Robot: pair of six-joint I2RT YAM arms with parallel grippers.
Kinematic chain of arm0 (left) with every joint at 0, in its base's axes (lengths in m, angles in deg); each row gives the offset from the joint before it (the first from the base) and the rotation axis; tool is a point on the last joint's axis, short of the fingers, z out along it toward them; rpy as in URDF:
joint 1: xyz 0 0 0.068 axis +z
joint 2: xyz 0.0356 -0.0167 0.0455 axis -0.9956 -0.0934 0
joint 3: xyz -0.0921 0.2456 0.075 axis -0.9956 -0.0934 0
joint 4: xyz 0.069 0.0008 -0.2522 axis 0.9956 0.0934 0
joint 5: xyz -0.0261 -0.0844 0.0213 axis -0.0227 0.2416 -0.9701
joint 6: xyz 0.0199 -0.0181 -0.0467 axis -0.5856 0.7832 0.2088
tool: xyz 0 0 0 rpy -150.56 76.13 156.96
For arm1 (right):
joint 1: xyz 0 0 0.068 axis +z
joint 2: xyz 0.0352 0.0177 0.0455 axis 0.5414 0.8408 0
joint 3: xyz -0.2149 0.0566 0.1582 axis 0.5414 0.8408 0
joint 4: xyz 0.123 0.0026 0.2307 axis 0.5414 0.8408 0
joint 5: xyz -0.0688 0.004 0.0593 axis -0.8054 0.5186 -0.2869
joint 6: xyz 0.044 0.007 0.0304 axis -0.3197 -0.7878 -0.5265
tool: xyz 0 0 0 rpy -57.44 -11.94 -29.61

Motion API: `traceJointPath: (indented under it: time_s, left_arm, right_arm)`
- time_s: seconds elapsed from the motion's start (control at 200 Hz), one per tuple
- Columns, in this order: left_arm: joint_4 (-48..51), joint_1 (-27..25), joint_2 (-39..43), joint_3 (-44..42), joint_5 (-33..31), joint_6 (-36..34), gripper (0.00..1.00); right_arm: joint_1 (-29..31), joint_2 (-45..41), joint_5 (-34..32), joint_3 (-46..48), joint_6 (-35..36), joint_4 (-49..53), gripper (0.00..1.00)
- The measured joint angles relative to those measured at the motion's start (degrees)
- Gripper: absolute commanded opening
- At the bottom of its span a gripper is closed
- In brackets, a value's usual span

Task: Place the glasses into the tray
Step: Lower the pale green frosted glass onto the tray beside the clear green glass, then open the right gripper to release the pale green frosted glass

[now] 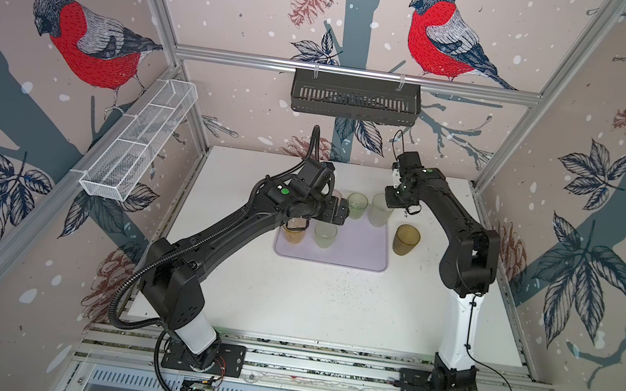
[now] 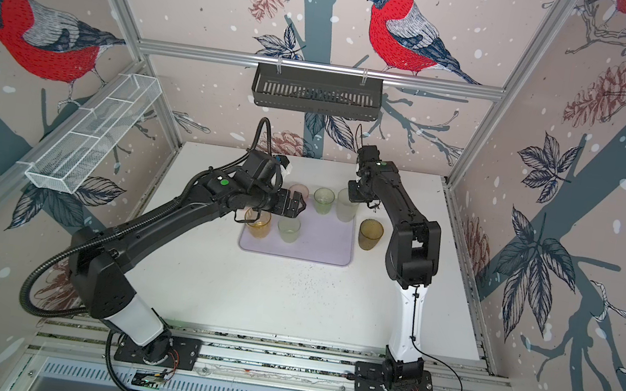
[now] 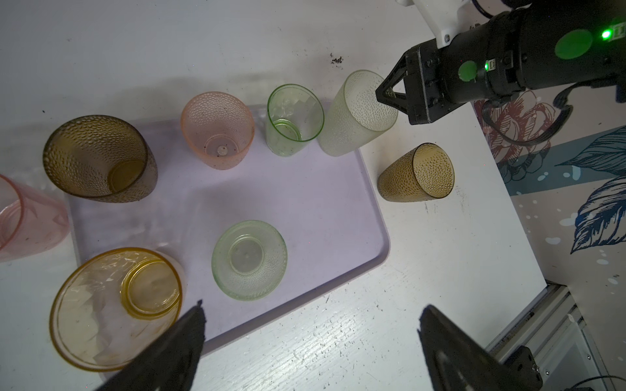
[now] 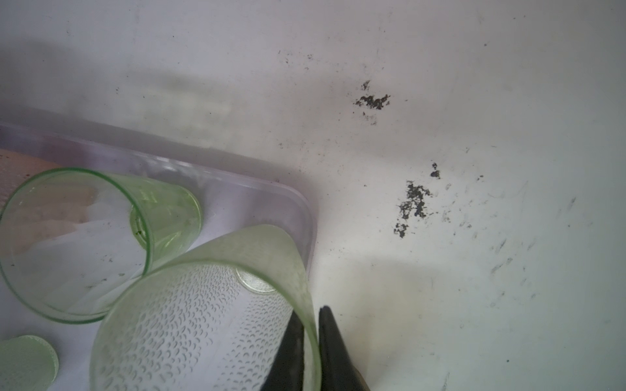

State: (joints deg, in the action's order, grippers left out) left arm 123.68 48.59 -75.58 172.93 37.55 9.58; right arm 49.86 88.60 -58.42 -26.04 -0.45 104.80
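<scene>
The lilac tray (image 1: 353, 253) (image 3: 305, 210) holds several glasses. A tall frosted green glass (image 1: 380, 213) (image 4: 203, 321) stands in its far right corner. My right gripper (image 1: 387, 204) (image 4: 313, 315) is shut on this glass's rim, one finger inside and one outside. Beside it stand a bright green glass (image 3: 293, 120) and a dotted pink glass (image 3: 218, 130). A brown glass (image 3: 98, 159), an amber glass (image 3: 115, 308) and a short pale green glass (image 3: 249, 260) also sit in the tray. Another brown glass (image 1: 406, 240) stands on the table right of the tray. My left gripper (image 1: 340, 215) (image 3: 313, 304) hangs open and empty above the tray.
A smooth pink glass (image 3: 23, 220) sits at the tray's left edge, under my left arm in both top views. A black slotted basket (image 1: 355, 98) hangs on the back wall. A white mesh basket (image 1: 138, 141) hangs on the left wall. Dark crumbs (image 4: 413, 203) lie on the table behind the tray.
</scene>
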Motion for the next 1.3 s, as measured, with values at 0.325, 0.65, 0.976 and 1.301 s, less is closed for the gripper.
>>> traceJointPath:
  time_s: [0.325, 0.65, 0.976, 1.301]
  left_arm:
    - [0.0, 0.0, 0.0, 0.0, 0.0, 0.0, 0.98]
    - [0.0, 0.0, 0.0, 0.02, -0.02, 0.0, 0.98]
    - [0.02, 0.0, -0.02, 0.31, -0.02, -0.04, 0.98]
    - [0.04, 0.0, -0.55, 1.33, 0.0, -0.2, 0.98]
  right_arm:
    - [-0.02, 0.0, 0.0, 0.0, 0.0, -0.02, 0.13]
    - [-0.02, 0.13, 0.0, -1.18, -0.02, -0.22, 0.13]
    - [0.0, 0.35, 0.0, -1.81, -0.02, -0.22, 0.14]
    - [-0.04, 0.35, 0.0, -2.4, 0.0, -0.17, 0.27]
